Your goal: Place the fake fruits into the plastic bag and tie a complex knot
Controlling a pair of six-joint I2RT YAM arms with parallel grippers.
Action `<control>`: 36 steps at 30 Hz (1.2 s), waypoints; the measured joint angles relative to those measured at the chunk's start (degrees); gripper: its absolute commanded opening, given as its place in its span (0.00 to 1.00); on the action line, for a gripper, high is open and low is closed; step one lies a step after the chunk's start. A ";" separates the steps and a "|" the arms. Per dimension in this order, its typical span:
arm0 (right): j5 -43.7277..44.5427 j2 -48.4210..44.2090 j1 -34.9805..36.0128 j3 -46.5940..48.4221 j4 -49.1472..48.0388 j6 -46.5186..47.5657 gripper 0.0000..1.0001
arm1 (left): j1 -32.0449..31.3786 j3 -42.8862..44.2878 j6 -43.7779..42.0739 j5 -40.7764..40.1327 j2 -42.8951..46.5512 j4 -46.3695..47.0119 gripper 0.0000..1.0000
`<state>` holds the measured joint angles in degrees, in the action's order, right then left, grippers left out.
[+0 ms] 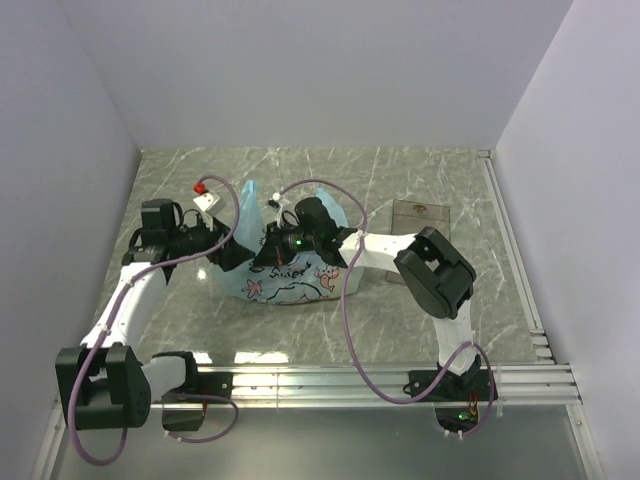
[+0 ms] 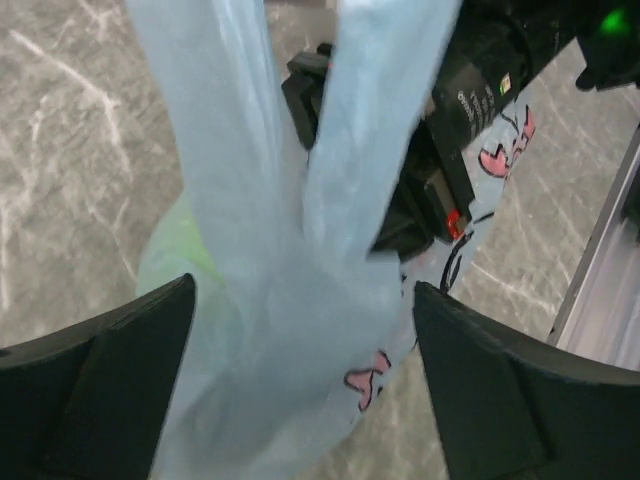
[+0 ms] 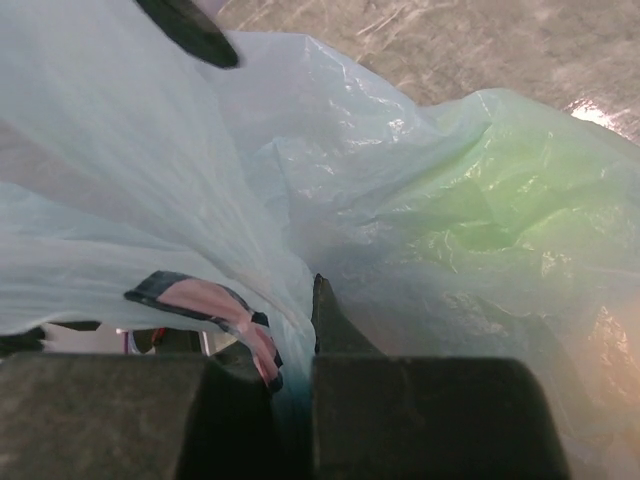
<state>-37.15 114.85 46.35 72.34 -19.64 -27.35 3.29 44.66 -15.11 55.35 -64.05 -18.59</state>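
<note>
The light-blue plastic bag (image 1: 290, 278) with pink cartoon print lies in the middle of the table, and one handle (image 1: 250, 205) stands up. My left gripper (image 1: 230, 250) is open. In the left wrist view its fingers (image 2: 120, 370) stand on either side of the bag's gathered neck (image 2: 290, 330), below two handle strips. My right gripper (image 1: 272, 245) is shut on bag film (image 3: 290, 300). The green apple shows through the plastic (image 3: 480, 200) and in the left wrist view (image 2: 180, 240). An orange tint (image 3: 610, 340) shows beside it. The other fruits are hidden.
A clear rectangular tray (image 1: 420, 213) sits at the back right of the marble table (image 1: 450, 180). White walls close in the left, back and right sides. Metal rails (image 1: 400, 378) run along the near edge. Purple cables loop over both arms.
</note>
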 measured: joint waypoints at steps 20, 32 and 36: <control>0.13 -16.57 -2.56 0.76 19.28 12.31 0.76 | -1.77 2.23 6.64 2.12 -8.72 8.07 0.00; -2.16 -27.21 -29.14 -0.94 31.76 9.18 0.88 | -1.88 2.23 5.11 2.49 -7.89 6.67 0.01; -4.46 -24.41 -29.46 -4.28 34.71 7.26 0.90 | -2.16 2.32 4.24 2.47 -7.89 6.32 0.00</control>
<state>-41.60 90.43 16.88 68.05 15.07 -20.10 1.13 46.98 -10.87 57.82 -71.94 -12.27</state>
